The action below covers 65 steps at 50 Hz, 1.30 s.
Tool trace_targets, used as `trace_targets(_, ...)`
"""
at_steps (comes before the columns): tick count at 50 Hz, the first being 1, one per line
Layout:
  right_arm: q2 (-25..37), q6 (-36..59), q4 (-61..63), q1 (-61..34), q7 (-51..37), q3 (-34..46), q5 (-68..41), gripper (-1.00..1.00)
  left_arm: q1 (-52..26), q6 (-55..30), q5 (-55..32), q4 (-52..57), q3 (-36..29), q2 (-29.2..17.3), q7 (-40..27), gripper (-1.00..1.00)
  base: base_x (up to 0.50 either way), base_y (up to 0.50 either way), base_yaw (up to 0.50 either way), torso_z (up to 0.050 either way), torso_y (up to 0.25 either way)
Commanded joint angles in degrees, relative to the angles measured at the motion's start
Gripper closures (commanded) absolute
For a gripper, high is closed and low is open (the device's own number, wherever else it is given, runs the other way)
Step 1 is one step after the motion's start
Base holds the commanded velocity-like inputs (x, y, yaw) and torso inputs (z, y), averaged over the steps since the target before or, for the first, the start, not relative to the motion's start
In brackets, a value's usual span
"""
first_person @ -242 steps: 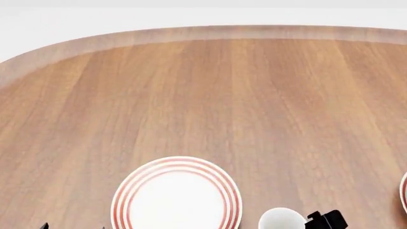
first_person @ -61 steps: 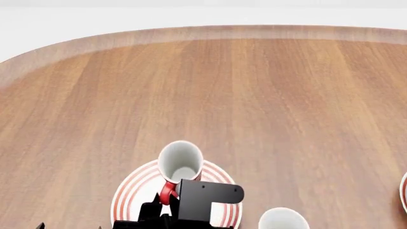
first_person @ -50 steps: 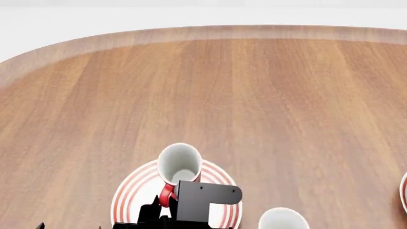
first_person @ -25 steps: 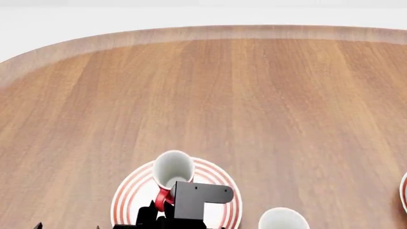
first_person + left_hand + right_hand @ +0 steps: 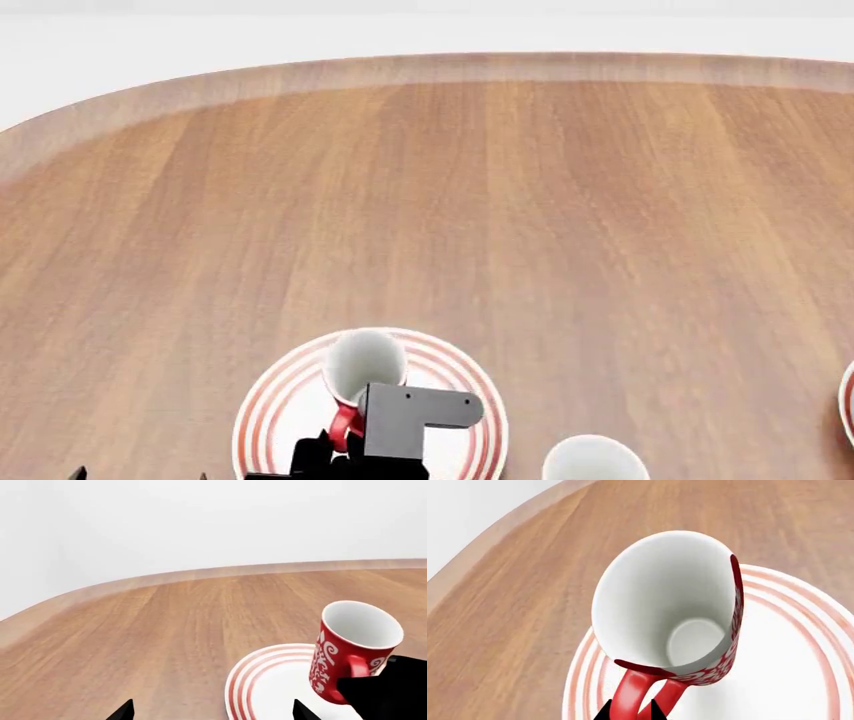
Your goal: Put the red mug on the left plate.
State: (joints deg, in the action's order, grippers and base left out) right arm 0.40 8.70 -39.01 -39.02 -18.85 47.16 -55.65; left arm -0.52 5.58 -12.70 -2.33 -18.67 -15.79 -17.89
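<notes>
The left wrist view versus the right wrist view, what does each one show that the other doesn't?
Only the left wrist view shows the red mug's patterned outer side, tilted above the left plate, plus the pale wall behind the table. Only the right wrist view looks down into the mug's white inside to its bottom, and shows the right gripper pinching the red handle between its fingertips. Both show the mug, the red-ringed plate under it and the wooden table with its rounded edge.

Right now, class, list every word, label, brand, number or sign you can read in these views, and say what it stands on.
None: no readable text in any view.
The red mug bears only white floral swirls, not letters.
The left plate bears only thin red rings.
The white mug is plain.
</notes>
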Motion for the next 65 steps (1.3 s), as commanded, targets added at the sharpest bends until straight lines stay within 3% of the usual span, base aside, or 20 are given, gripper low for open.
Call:
trace_targets(1,-0.24,-3.85,-5.33,-3.06,0.67,6.31,-5.43,1.0,-0.06,0.1,0.04,-0.09,-0.27,-0.11,-0.24,-1.0,0.0,0.0,0.0,0.0,0.0)
trace_targets(23,-0.36,-14.6,-13.95,-10.78,0.12,33.14,-32.27,1.0,-0.3,0.22,-0.19,-0.26,-0.64,-0.34,-0.54,-1.0,0.0,0.0,0.0,0.0,0.0)
trace_targets(24,-0.36,-14.67,-13.98,-11.03,0.25,33.7,-33.03,-1.0,-0.3,0.21,-0.18,-0.24,-0.66,-0.36,-0.58,-1.0,0.0,0.0,0.0,0.0,0.0)
trace_targets(45,-0.23,-17.79,-13.65,-12.47,0.36,40.88,-39.51,-1.0,-0.24,0.26,-0.58,0.09,-0.84,-0.71,-0.92,-1.0,0.0,0.0,0.0,0.0,0.0)
trace_targets(58,11.38,-29.51,8.62,-9.7,-12.81,42.78,-29.41,-1.0,3.68,-4.97,-0.31,16.06,0.44,-4.39,-4.68,-1.0,0.0,0.0,0.0,0.0,0.0)
trace_targets(65,14.12,-33.41,11.77,-8.01,-16.0,43.91,-24.82,-1.0,5.43,-6.38,0.16,21.61,0.92,-5.76,-6.09,-1.0,0.0,0.0,0.0,0.0,0.0)
